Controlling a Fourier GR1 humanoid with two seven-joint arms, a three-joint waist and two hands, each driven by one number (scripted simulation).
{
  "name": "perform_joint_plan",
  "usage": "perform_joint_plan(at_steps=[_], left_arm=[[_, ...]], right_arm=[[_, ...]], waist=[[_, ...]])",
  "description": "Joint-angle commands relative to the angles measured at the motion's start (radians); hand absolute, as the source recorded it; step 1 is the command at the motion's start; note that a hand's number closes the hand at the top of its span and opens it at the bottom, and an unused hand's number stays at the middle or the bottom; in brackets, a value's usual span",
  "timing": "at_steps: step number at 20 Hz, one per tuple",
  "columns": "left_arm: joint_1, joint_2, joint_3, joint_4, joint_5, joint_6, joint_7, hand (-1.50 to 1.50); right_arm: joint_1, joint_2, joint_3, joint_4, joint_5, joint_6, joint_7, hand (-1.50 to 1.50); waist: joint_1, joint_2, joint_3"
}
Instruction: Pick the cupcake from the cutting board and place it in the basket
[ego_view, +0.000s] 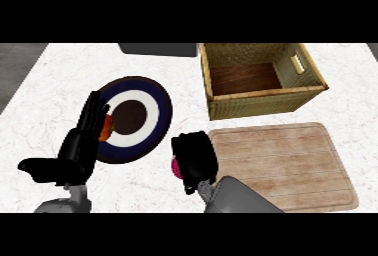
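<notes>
My right hand (195, 159) hangs just left of the wooden cutting board (284, 167), its fingers curled round something pink, the cupcake (175, 169), of which only a sliver shows at the hand's left side. The woven basket (258, 104) stands open behind the board, its wooden floor bare. My left hand (80, 145) rests open at the left, fingers straight and pointing up over the plate's left rim.
A round plate (136, 117) with dark blue, white and brown rings lies left of the basket. An orange thing (107, 127) peeks out beside my left hand's fingers. A dark grey object (159, 49) sits at the counter's back edge.
</notes>
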Motion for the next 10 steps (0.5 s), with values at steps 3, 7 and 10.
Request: perform_joint_plan(at_steps=[3, 7, 10], left_arm=[[-0.001, -0.008, 0.005, 0.032, -0.013, 0.013, -0.023, 0.00], [0.000, -0.028, -0.027, 0.015, -0.035, 0.030, 0.002, 0.00], [-0.005, 0.011, 0.019, -0.020, -0.008, 0.016, 0.028, 0.00]], right_arm=[[-0.085, 0.013, 0.127, -0.131, -0.153, -0.234, 0.142, 1.50], [-0.194, 0.013, 0.146, -0.282, -0.201, -0.343, 0.273, 1.50], [-0.279, 0.013, 0.113, -0.426, -0.196, -0.325, 0.347, 1.50]], waist=[[-0.024, -0.003, 0.001], [-0.025, -0.010, 0.001], [-0.043, -0.014, 0.001]])
